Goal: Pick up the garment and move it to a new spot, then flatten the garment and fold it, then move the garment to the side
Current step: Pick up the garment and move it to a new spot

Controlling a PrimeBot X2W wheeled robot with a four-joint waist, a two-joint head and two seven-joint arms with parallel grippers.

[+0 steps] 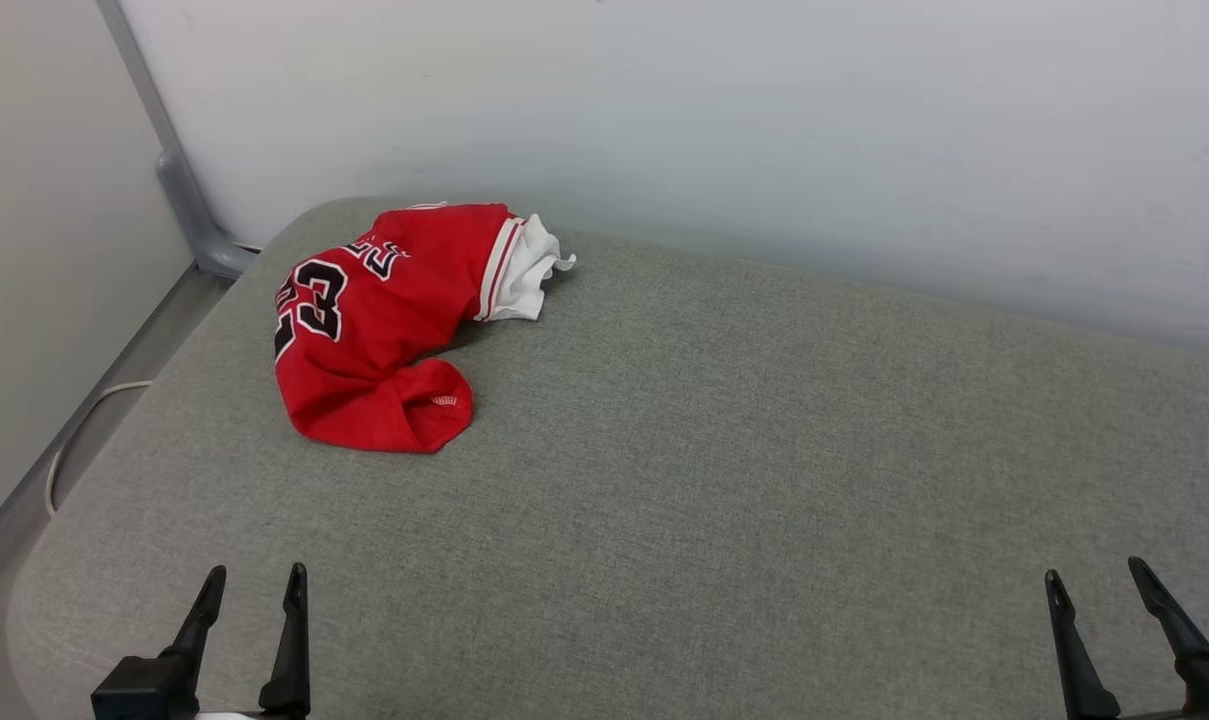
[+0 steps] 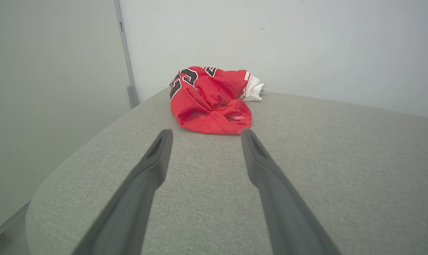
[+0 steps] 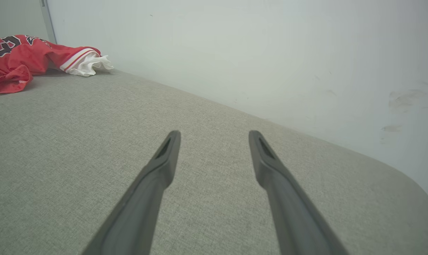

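Left pincer (image 1: 255, 570) and right pincer (image 1: 1094, 568) sit spread wide and empty, so pick-up has not begun; next one must probably reach the crumpled red jersey (image 1: 369, 335).

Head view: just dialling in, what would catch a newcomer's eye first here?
The crumpled red garment, its black 23 and a white sleeve showing, lies bunched at the far left of the grey padded surface, near the wall. The left gripper and right gripper sit open and empty at the near edge, well short of it.
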